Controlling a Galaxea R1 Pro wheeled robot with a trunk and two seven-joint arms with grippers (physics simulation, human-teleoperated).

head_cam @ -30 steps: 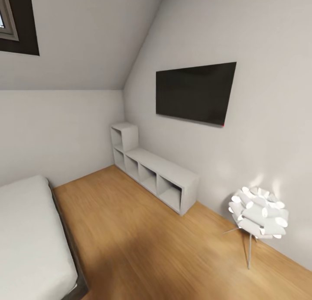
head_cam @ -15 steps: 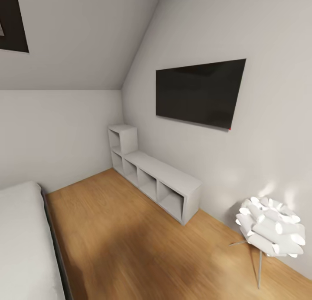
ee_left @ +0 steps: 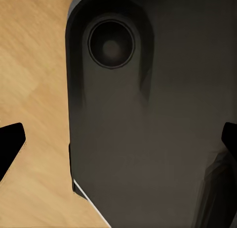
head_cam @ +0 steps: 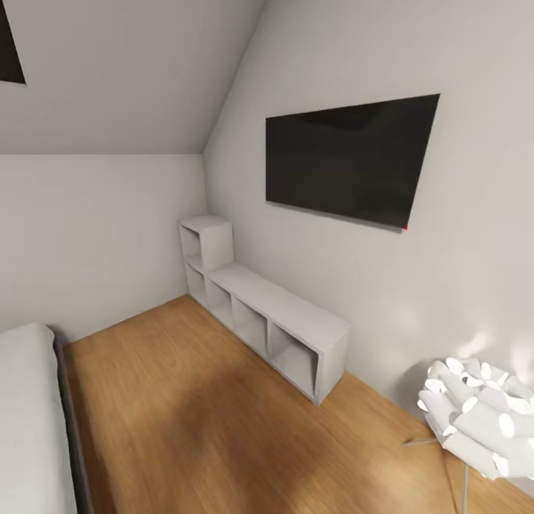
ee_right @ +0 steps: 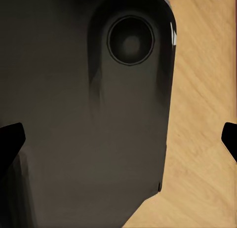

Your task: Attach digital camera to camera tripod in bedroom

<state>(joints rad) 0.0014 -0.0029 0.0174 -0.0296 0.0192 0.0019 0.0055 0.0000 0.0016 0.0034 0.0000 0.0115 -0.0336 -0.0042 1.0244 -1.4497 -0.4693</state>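
Left claw (ee_left: 118,141) agape over floor (ee_left: 34,80); shelves (head_cam: 259,306), lamp (head_cam: 482,417) ahead.

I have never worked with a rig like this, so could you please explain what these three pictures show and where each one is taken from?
This is a simulated wheeled robot with two arms, steered by a person. The large picture comes from a camera on its head, looking into a bedroom: a wood plank floor, a low white cube shelf against the wall, a dark flat screen mounted above it, the edge of a grey bed, and a white petal-shaped lamp on thin legs.

The two small pictures come from cameras on the wrists, looking along each arm's jaws. In each, the black tips at both edges are the two fingers of that arm's gripper, standing wide apart and holding nothing. The big dark shape with a round recess between them appears to be part of the robot's own body, over the floor.

Neither the camera nor the tripod appears here.
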